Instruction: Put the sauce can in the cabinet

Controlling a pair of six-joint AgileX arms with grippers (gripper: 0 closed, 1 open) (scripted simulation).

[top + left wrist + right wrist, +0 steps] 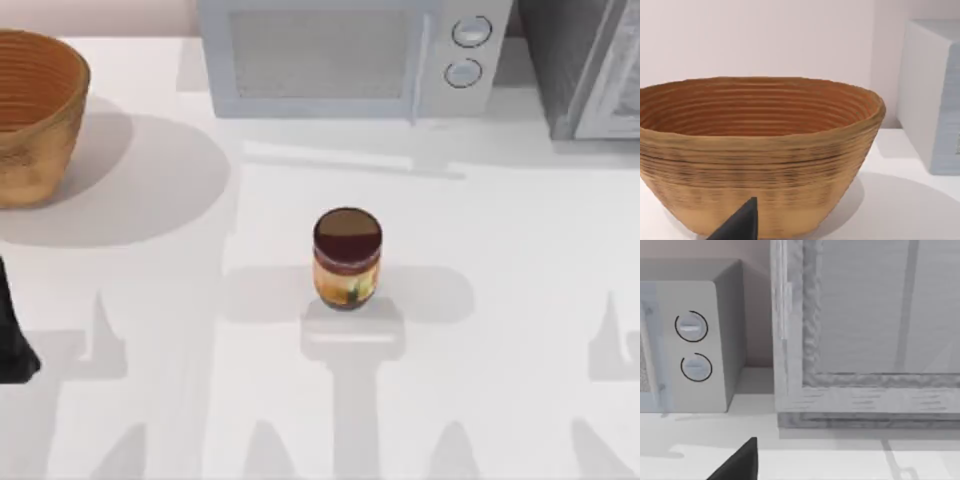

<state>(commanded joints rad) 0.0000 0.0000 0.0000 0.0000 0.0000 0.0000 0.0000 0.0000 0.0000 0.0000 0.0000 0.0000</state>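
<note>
A: So, where does the sauce can (pixel 347 257) sit relative to either set of fingers?

B: Well apart from both. It stands upright on the white table (pixel 520 260), mid-table, in front of the microwave (pixel 345 55). The left gripper (pixel 15 335) is a dark shape at the table's left edge, far to the can's left. Of its fingers, one dark tip (pixel 740 223) shows in the left wrist view; released or clenched cannot be told.

A: And the right arm?

B: One dark fingertip (pixel 740 462) pokes into its wrist view, facing the cabinet (pixel 865 335) and the microwave's two round knobs. Again, the state of the fingers cannot be told. Nothing appears to be held by either one.

A: Why so placed?

B: Judged from the layout: both arms look parked, the can untouched, so the task has not begun. The cabinet stands at the far right, beyond the right fingers, so that arm seems the likelier carrier.

A: Materials?

B: Can: small smooth cylinder, dark maroon lid, orange-yellow label with a green mark. Likely rigid, easy to pinch at the sides. Basket (pixel 757 150): ribbed, woven-looking tan bowl, just ahead of the left fingertip. Cabinet: grey speckled frame, pale flat door panel, apparently closed. It probably needs opening first.
</note>
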